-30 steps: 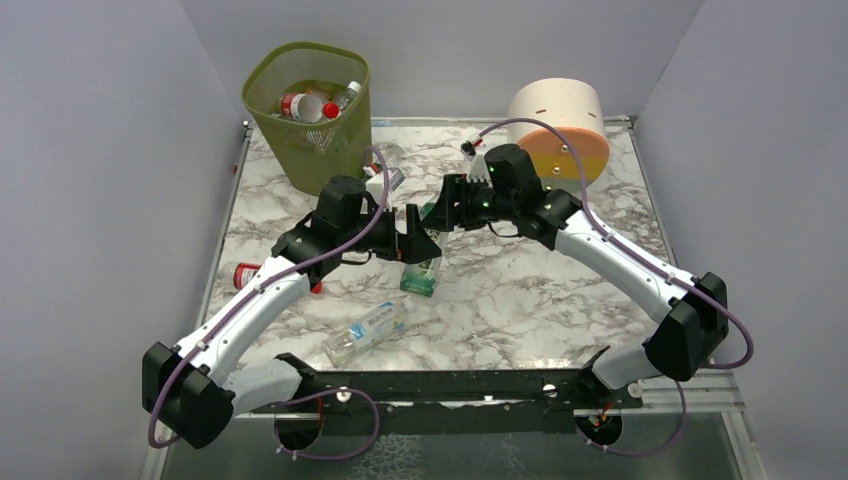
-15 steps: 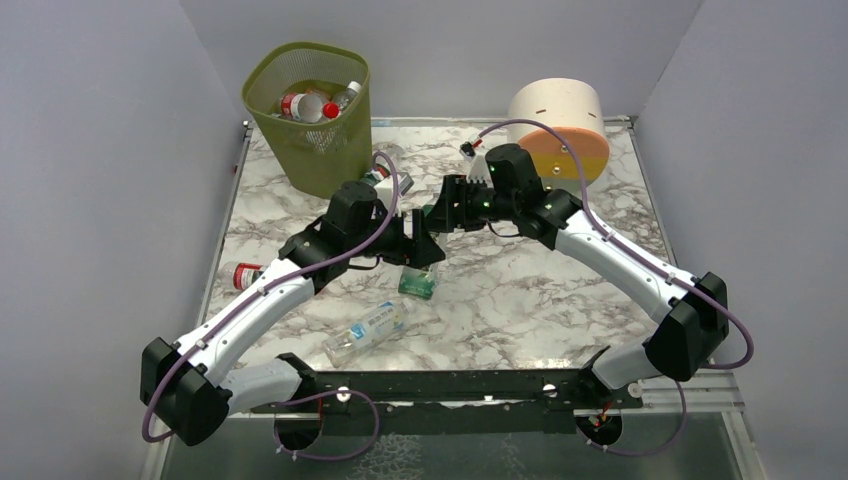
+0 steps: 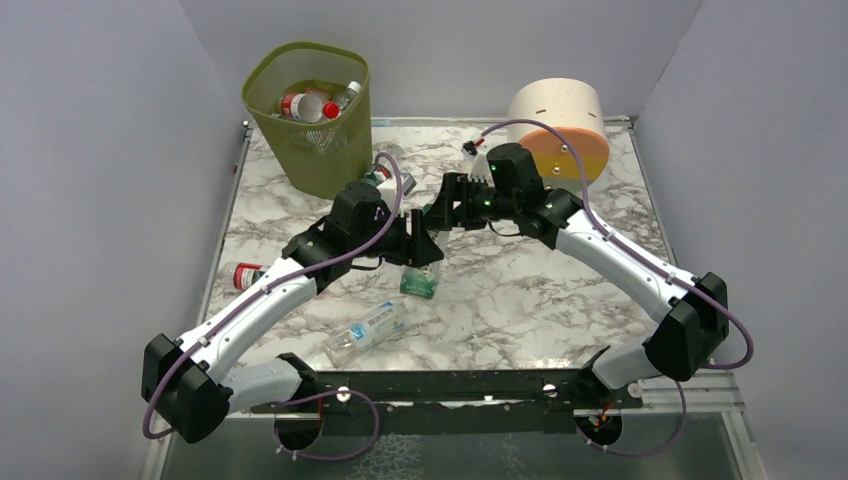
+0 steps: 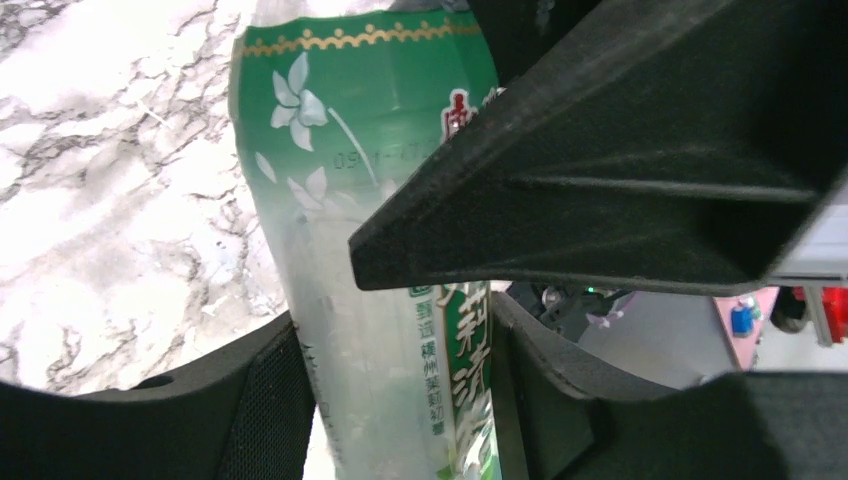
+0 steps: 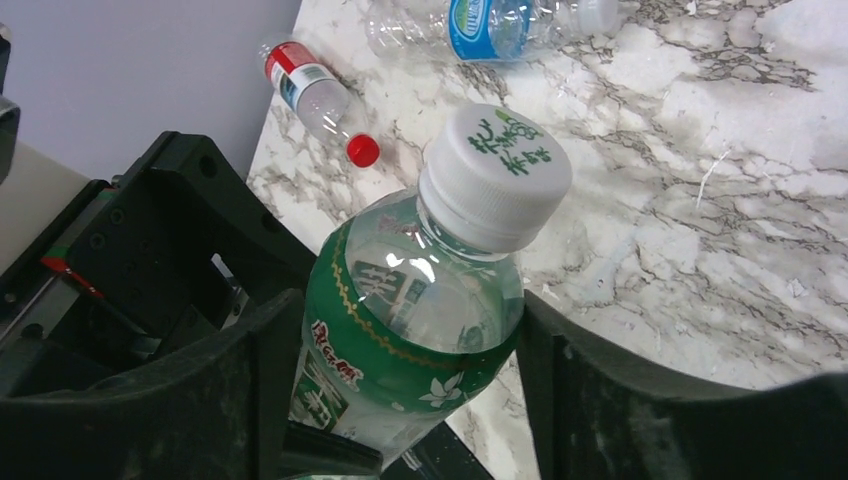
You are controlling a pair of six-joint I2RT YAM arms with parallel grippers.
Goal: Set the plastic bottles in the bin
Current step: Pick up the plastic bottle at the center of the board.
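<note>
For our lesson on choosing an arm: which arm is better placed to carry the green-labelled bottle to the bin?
Left. Its jaws clasp the green-labelled bottle, and the bin stands far left on the table, on that arm's side. The right arm would have to reach across.

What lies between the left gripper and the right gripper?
A green-labelled bottle with a white cap. Each wrist view shows it between that arm's own fingers: left gripper, right gripper.
</note>
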